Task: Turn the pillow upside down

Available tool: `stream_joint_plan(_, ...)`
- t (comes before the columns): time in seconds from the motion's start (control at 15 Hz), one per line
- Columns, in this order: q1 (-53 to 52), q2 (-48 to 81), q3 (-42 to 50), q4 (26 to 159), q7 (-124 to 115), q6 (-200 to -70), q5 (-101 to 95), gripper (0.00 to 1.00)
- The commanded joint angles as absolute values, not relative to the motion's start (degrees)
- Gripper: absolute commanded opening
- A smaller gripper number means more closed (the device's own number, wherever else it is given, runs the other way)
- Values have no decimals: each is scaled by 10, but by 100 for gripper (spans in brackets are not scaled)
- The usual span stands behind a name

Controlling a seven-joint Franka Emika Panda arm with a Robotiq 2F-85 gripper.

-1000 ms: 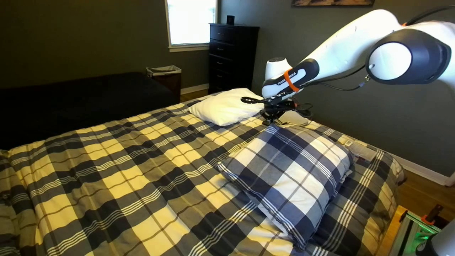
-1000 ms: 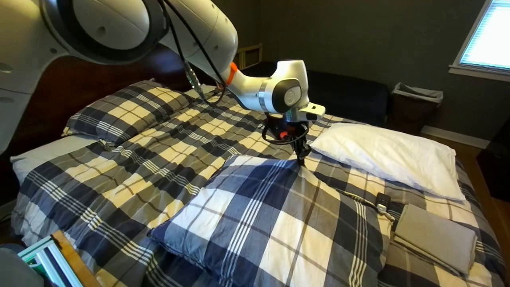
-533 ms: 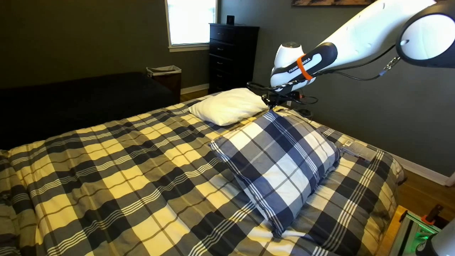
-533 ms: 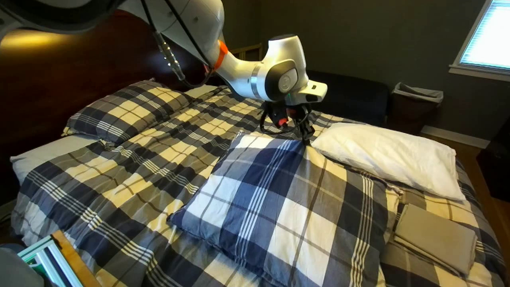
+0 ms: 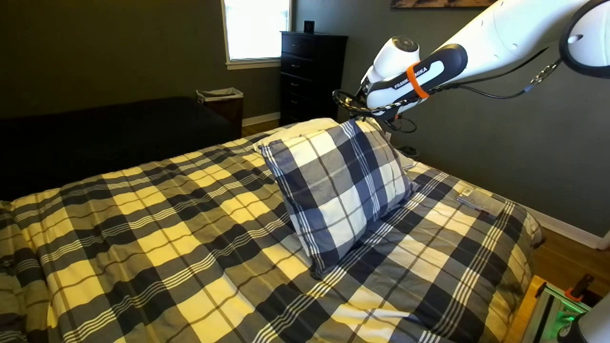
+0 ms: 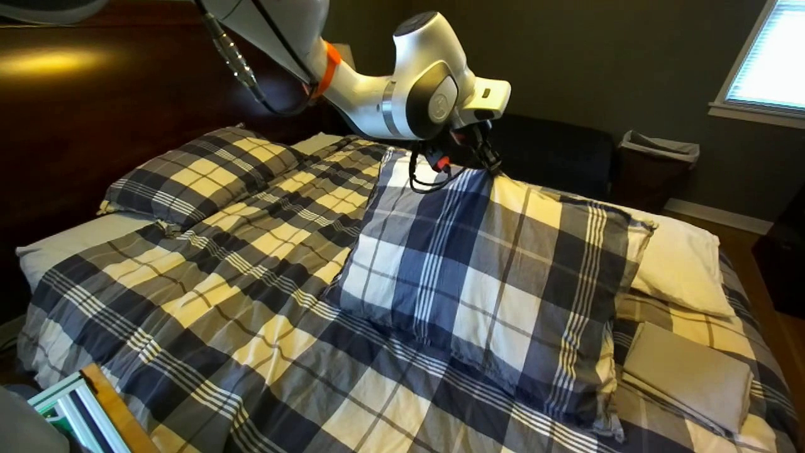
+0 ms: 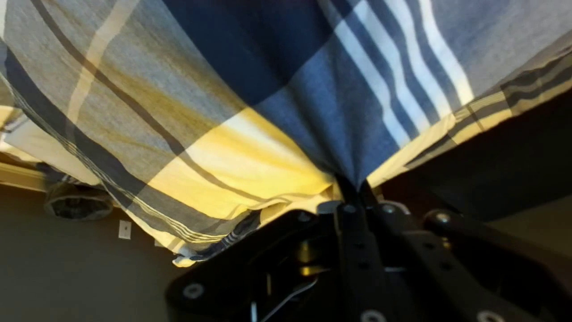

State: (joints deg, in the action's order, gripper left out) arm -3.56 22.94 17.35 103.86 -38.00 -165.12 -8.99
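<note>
The navy, grey and white plaid pillow (image 5: pixel 333 190) stands steeply tilted on the bed, its lower edge resting on the bedspread (image 5: pixel 143 247). In an exterior view its broad checked face (image 6: pixel 478 270) shows, with its top edge pulled up to a peak. My gripper (image 6: pixel 492 168) is at that top edge, near its middle. In the wrist view the gripper (image 7: pixel 356 184) is shut on a gathered pinch of the pillow cover (image 7: pixel 268 67), with folds running into the fingertips. The pillow's back side is mostly hidden.
A white pillow (image 6: pixel 679 264) lies behind the plaid pillow, partly covered by it. A folded grey cloth (image 6: pixel 685 377) lies near the bed's edge. Another plaid pillow (image 6: pixel 201 176) rests by the headboard. A flat clear packet (image 5: pixel 481 200) lies on the bedspread.
My gripper has risen with the pillow's edge, tilting the pillow from low-lying to steep. The pillow's lower edge has slid toward the white pillow, which it now partly hides.
</note>
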Motion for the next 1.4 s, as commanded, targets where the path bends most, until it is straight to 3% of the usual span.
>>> stream_joint_plan(0.0, -80, 219, 220, 1056, -437, -1763, -136, 0)
stream_joint_plan(0.73, -80, 239, 217, 1057, -426, -1761, -127, 2)
stream_joint_plan(1.33, -73, 163, 195, 1177, -367, -1745, -138, 0)
